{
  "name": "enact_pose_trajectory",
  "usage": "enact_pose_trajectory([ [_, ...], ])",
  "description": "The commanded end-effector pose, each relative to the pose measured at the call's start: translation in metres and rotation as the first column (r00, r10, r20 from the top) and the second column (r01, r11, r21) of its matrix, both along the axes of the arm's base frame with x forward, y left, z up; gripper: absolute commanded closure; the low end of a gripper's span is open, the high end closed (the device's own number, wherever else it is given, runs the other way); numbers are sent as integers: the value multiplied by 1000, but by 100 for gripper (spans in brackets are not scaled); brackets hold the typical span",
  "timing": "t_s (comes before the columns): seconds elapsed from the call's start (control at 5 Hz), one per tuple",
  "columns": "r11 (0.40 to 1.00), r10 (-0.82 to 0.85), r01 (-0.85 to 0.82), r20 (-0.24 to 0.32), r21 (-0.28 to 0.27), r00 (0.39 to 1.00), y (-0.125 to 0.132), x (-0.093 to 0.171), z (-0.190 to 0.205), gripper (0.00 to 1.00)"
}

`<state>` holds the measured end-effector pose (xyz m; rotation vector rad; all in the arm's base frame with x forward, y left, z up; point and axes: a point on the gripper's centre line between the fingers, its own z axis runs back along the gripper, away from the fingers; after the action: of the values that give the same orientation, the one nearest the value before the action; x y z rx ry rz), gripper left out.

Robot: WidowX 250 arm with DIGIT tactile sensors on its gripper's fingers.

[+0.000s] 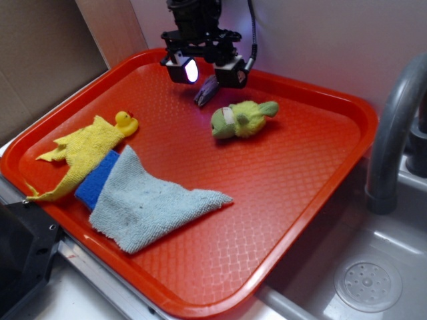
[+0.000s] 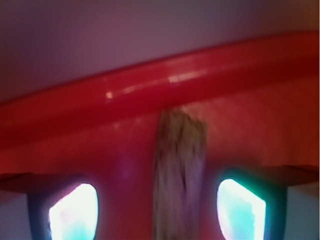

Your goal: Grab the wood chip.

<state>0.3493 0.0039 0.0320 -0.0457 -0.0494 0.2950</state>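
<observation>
While the black end effector point(image 1: 202, 71) is hovering with jaws spread wide and empty, the rough grey-brown wood chip point(image 1: 206, 91) is lying between them near the red plastic tray's point(image 1: 313, 193) far rim, closing and lifting remaining.

wood chip point(image 2: 179, 170) blurred, lower end cut off (wrist view), faucet point(image 1: 393, 133) cropped

A red tray point(image 1: 293, 220) carries everything. Taking the green plush point(image 1: 241, 119) near its far middle as landmark: the wood chip point(image 1: 206, 91) lies just left of it and farther back, near the tray's far rim. Well left of the plush lies a yellow duck cloth point(image 1: 87, 150). Nearer and left of the plush, a grey towel point(image 1: 150, 203) overlaps a blue sponge point(image 1: 95, 179).
</observation>
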Motion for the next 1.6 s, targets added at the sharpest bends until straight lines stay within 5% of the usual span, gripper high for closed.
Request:
enact_pose_trajectory([
  [0.0,999,8,-10,67,31,998,25,30,7,0],
  [0.6,998,11,-16,89,56,996,44,19,6,0],
  [0.8,998,23,-28,86,60,996,42,17,3,100],
  [1.4,997,18,-25,88,70,996,40,16,6,100],
])
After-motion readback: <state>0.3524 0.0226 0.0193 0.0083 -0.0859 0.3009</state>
